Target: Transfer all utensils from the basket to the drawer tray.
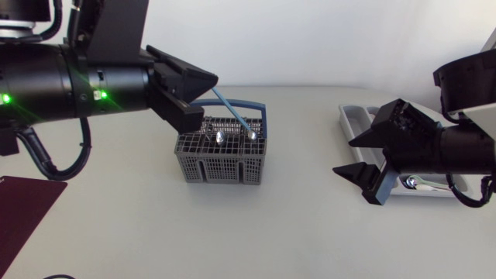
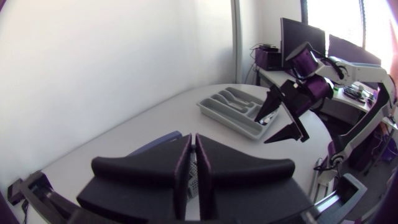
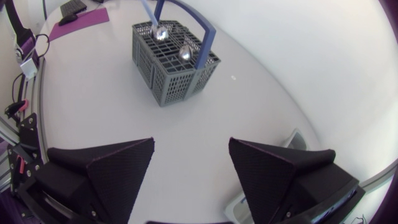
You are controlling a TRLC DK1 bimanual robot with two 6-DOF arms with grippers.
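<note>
While the left gripper (image 1: 209,97) hung by the basket (image 1: 221,164) with its matte wedge fingers nearly together, pinching the thin blue-handled spoon (image 1: 232,111), the right gripper (image 1: 363,159) gaped wide over the moulded grey drawer tray (image 1: 353,116), where one shiny metal utensil (image 1: 415,183) lay. The basket, a square grey plastic lattice under a blue carry hoop (image 1: 264,116), stood well apart from the tray. The blue-handled spoon slanted down to its rim, polished bowl beside a second spoon (image 1: 219,138).

Blue-handled spoon (image 1: 233,113) tilted in grey basket (image 1: 221,165)
</note>
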